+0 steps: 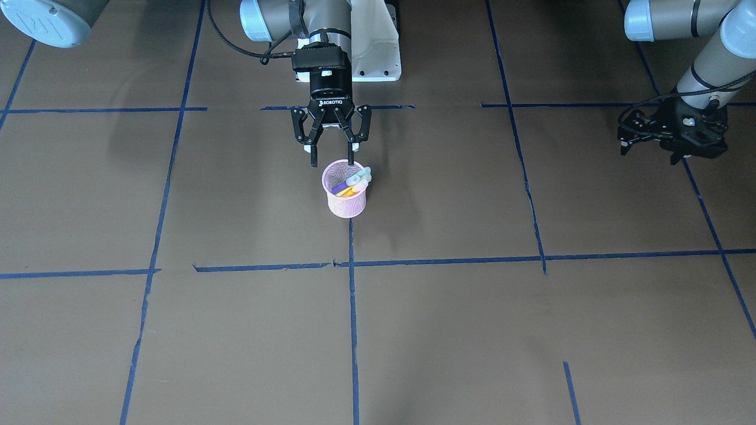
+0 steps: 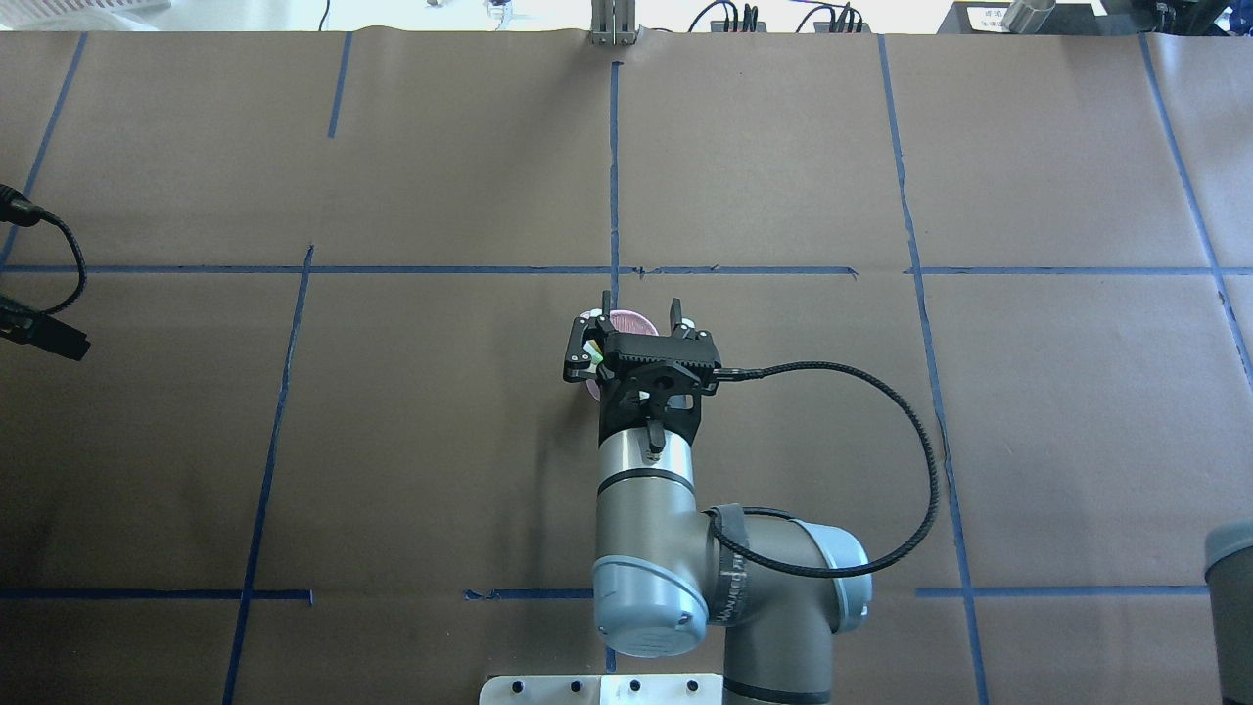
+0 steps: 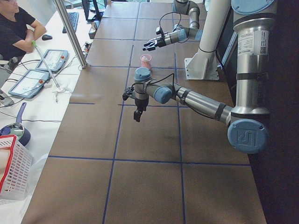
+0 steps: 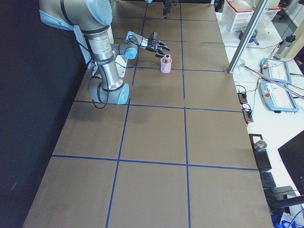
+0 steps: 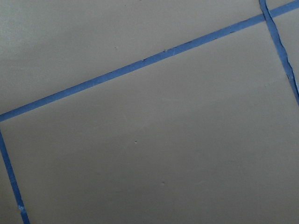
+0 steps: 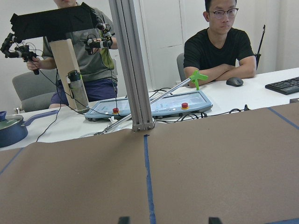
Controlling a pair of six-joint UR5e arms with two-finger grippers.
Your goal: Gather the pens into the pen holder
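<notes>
The pink mesh pen holder [image 1: 344,200] stands upright near the table's middle, on a blue tape line. Several pens [image 1: 352,182], purple, orange and yellow with pale caps, lean inside it toward one side. My right gripper [image 1: 331,158] hangs just above the cup's rim, open, with nothing between its fingers. From overhead only a bit of the pen holder [image 2: 632,319] shows past the right gripper [image 2: 641,305]. My left gripper [image 1: 635,141] hovers far off to the side over bare table; it is open.
Blue tape lines [image 1: 352,307] divide the brown table into squares. The right arm's white base plate [image 1: 378,53] sits behind the cup. An aluminium post [image 6: 133,70] stands at the far edge, with seated people and control tablets [image 6: 177,102] beyond.
</notes>
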